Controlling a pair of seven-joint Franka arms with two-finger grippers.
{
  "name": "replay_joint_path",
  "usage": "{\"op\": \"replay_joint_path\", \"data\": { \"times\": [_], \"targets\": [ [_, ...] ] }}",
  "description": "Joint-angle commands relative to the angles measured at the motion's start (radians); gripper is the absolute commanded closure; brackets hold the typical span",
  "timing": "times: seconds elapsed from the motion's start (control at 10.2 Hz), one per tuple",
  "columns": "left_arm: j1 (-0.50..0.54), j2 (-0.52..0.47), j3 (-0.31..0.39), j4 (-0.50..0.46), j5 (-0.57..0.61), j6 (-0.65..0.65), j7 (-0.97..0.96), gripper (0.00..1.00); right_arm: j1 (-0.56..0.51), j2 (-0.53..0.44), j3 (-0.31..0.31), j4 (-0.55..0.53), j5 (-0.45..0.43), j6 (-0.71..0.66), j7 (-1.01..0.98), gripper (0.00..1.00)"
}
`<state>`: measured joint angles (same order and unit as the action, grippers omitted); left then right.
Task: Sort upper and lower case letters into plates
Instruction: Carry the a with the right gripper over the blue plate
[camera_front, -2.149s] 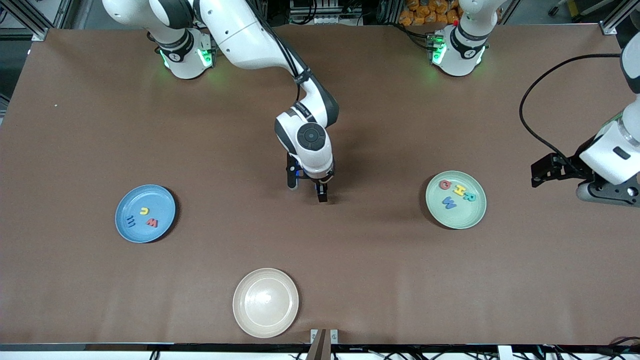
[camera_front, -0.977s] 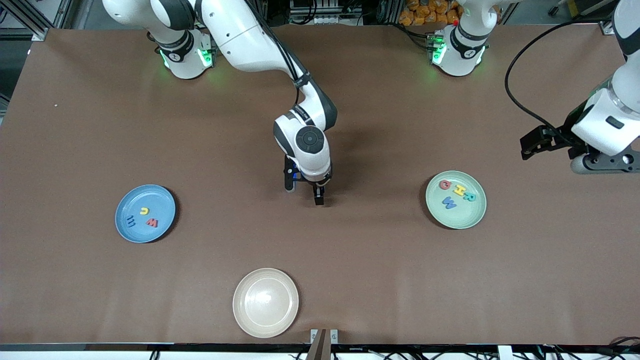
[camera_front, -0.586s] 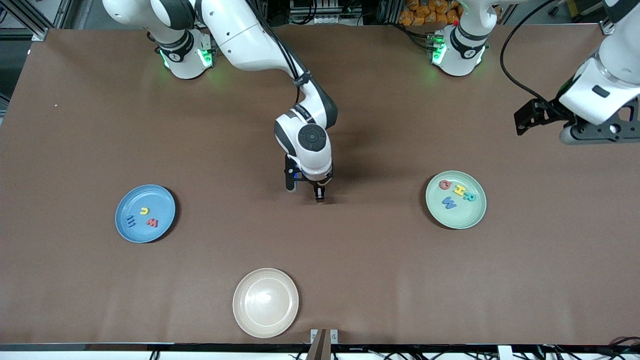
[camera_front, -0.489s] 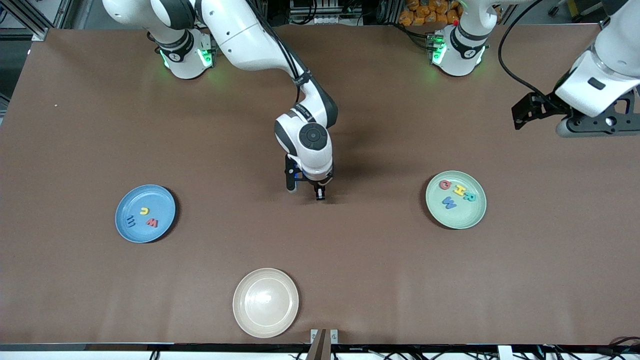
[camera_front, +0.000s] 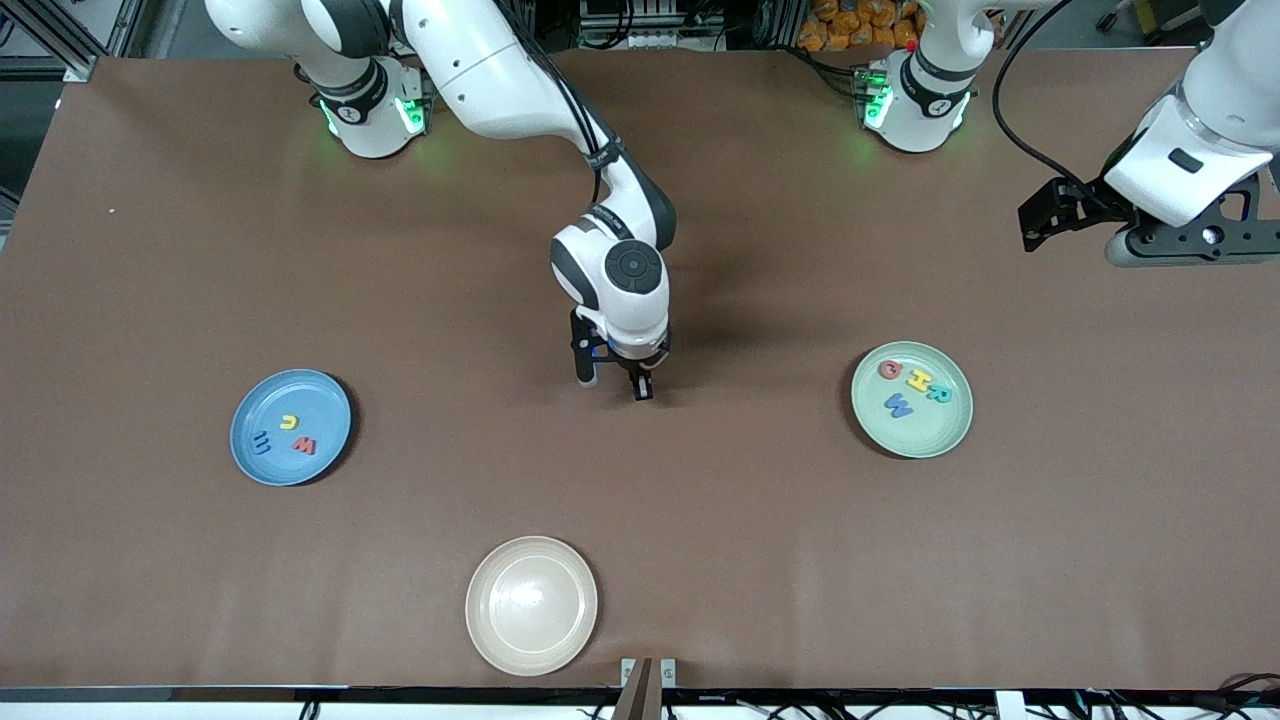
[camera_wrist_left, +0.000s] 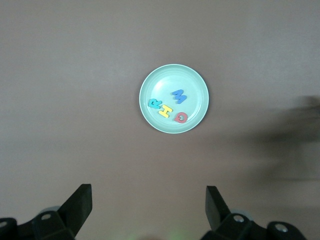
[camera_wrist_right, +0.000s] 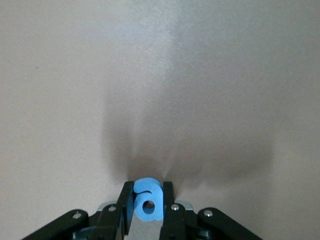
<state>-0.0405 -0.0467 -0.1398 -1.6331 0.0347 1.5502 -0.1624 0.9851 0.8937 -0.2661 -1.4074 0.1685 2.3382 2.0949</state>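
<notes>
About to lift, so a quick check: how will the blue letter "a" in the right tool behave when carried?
The light blue letter "a" looks thick, matte and foam-like, so probably light and slightly squashy. The right tool is shut on its outer edges, so slipping seems unlikely. Being flat, it should drop without rolling, though it might bounce.

Bare table (camera_front: 760, 500) between blue plate (camera_front: 290, 427), green plate (camera_front: 911, 399).

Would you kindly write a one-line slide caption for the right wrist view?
Right gripper shut on a light blue lowercase letter a just above the bare brown table.
</notes>
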Motion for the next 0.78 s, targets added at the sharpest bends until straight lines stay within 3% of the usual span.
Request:
{"op": "replay_joint_path", "data": {
  "times": [0.0,0.49,0.68],
  "targets": [
    [-0.018,-0.015,0.066,-0.016,-0.09,0.014,-0.002,0.0,-0.038,-0.016,-0.008,0.001,-0.021,-0.01,-0.128,1.0],
    [-0.028,-0.021,0.08,-0.011,-0.049,0.008,0.063,0.0,-0.247,-0.159,-0.007,-0.024,-0.011,-0.23,-0.673,1.0],
    [-0.032,-0.021,0.08,-0.008,-0.039,0.01,0.072,0.0,-0.328,-0.273,-0.007,-0.137,-0.011,-0.252,-0.9,1.0]
  ]
}}
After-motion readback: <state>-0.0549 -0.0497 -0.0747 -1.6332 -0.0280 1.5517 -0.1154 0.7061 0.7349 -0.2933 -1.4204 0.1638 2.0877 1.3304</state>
